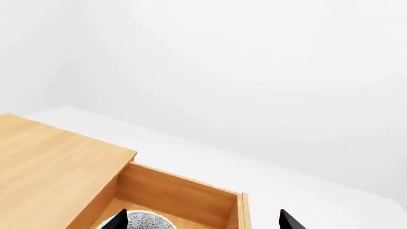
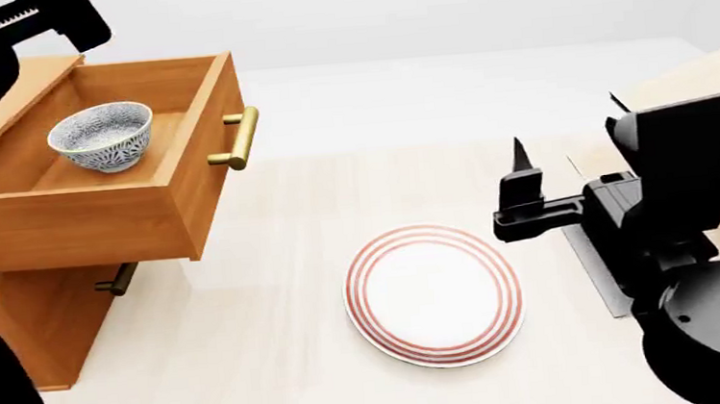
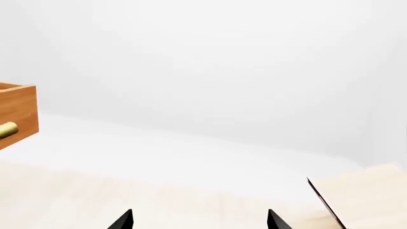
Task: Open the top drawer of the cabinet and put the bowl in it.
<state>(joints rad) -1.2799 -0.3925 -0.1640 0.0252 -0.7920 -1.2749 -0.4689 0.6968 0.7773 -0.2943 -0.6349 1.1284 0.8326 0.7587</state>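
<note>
The cabinet stands at the left in the head view. Its top drawer is pulled out, brass handle facing the table's middle. The speckled bowl sits upright inside the drawer. It also shows in the left wrist view, on the drawer's floor. My left gripper is open and empty above the drawer, one fingertip over the bowl, not gripping it. My right gripper is open and empty, held above the table right of the plate; it shows in the head view.
A flat white red-ringed plate lies on the pale table in front of me. A pale wooden rack stands at the right, behind my right arm. A lower drawer handle shows under the open drawer.
</note>
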